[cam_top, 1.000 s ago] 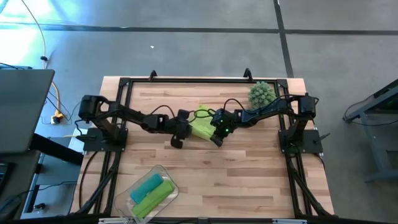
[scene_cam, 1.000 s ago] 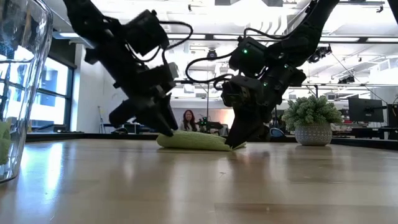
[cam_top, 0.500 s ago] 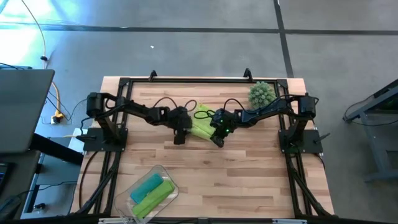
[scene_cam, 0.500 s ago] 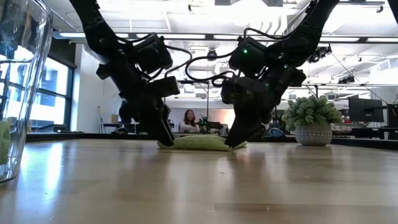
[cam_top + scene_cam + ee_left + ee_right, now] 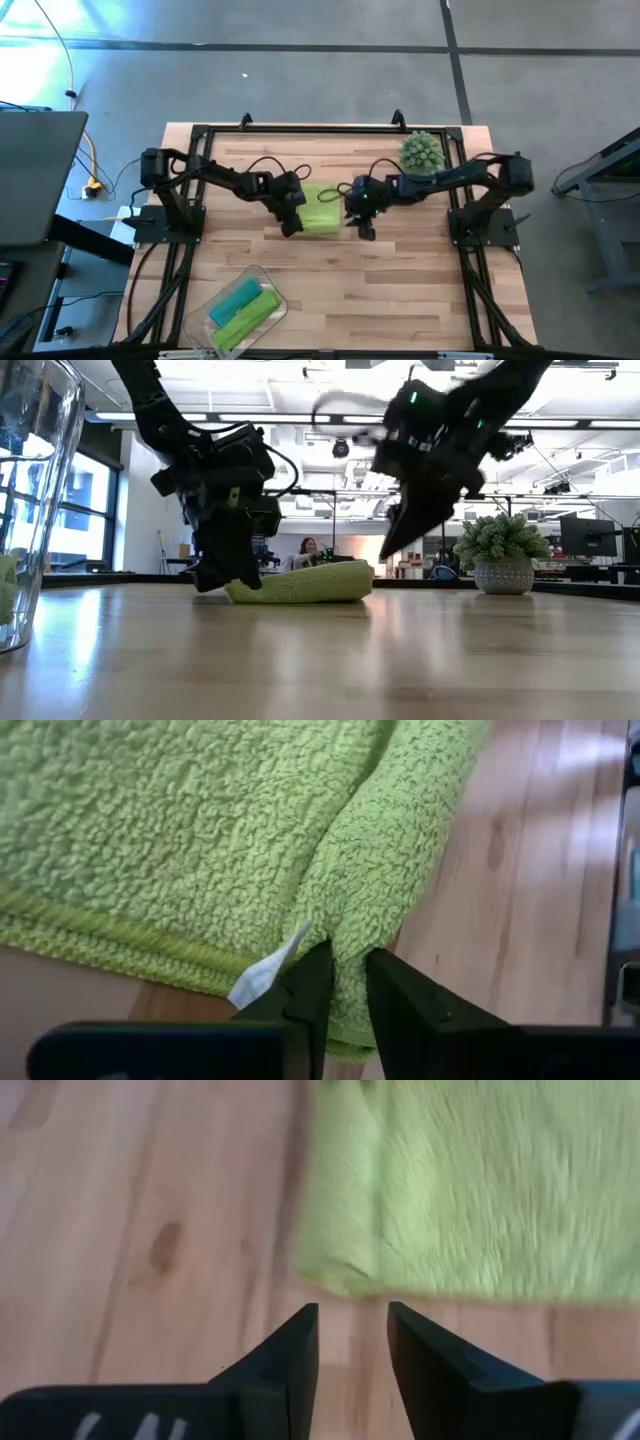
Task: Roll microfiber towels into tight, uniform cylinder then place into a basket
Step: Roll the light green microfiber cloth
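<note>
Wood table [image 5: 400, 290]: L gripper [image 5: 340, 982] pinching green towel [image 5: 320, 208].

The lime green towel [image 5: 200, 830] is a nubby, fleecy cloth with a ribbed hem (a small smooth white tag sits at its edge). The table [image 5: 400, 270] is pale wood planks with a soft sheen. The basket [image 5: 262, 275] is clear glossy plastic. The left gripper [image 5: 342, 982] has matt black fingers.
</note>
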Robot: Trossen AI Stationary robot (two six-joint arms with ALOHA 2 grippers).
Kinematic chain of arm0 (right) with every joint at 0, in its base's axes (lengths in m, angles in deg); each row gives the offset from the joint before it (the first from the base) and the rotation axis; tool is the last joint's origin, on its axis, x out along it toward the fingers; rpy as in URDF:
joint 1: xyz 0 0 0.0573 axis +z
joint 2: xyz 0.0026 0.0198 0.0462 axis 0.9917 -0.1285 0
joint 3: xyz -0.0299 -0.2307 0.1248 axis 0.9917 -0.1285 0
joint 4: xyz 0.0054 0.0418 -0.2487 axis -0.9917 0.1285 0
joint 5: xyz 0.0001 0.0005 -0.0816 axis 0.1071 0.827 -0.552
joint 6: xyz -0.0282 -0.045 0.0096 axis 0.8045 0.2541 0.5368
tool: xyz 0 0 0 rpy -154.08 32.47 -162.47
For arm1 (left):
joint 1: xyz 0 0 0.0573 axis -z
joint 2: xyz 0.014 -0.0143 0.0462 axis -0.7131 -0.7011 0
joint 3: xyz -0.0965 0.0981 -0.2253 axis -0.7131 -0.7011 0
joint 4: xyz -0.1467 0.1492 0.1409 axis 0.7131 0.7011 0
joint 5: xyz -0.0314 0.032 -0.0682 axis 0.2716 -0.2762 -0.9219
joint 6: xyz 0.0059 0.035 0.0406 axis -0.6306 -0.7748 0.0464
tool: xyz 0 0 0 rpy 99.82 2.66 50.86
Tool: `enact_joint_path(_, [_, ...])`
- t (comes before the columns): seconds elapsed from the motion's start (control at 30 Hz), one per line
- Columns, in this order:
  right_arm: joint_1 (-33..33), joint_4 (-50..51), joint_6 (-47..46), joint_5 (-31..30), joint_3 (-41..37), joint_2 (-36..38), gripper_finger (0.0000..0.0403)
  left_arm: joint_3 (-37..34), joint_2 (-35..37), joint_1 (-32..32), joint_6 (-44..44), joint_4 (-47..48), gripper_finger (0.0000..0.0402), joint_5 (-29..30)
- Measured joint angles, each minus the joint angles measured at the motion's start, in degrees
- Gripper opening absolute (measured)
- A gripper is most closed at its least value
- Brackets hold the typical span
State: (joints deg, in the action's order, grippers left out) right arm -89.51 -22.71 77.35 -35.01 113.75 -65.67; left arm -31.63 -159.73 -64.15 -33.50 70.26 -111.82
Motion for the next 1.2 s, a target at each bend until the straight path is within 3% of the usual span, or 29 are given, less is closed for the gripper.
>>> enact_joint_path(0.27, [13.05, -6.44, 20.93, -16.17, 0.08, 1.64, 0.0114, -0.08, -0.04, 1.66, 3.93, -2.05, 0.0042, 0.76])
enact_joint_path(0.43, [16.81, -8.79, 25.92, -28.25, 0.07, -1.71, 0.0114, -0.08, 0.01, 3.16, 4.33, -2.53, 0.0041, 3.11])
enact_joint_path(0.67, [16.39, -11.33, 18.35, -23.82, 0.07, -4.52, 0.0126, -0.02, 0.11, 4.44, 4.35, -2.75, 0.0042, 5.22])
enact_joint_path(0.83, [16.15, -13.36, 18.72, -26.67, 0.07, -6.14, 0.015, 0.01, 0.11, 5.07, 4.37, -2.95, 0.0042, 5.7])
enact_joint_path(1.2, [13.66, -13.95, 12.07, -24.74, 0.26, -11.78, 0.0163, 0.01, 0.11, 5.21, 0.75, -3.45, 0.0043, 4.48])
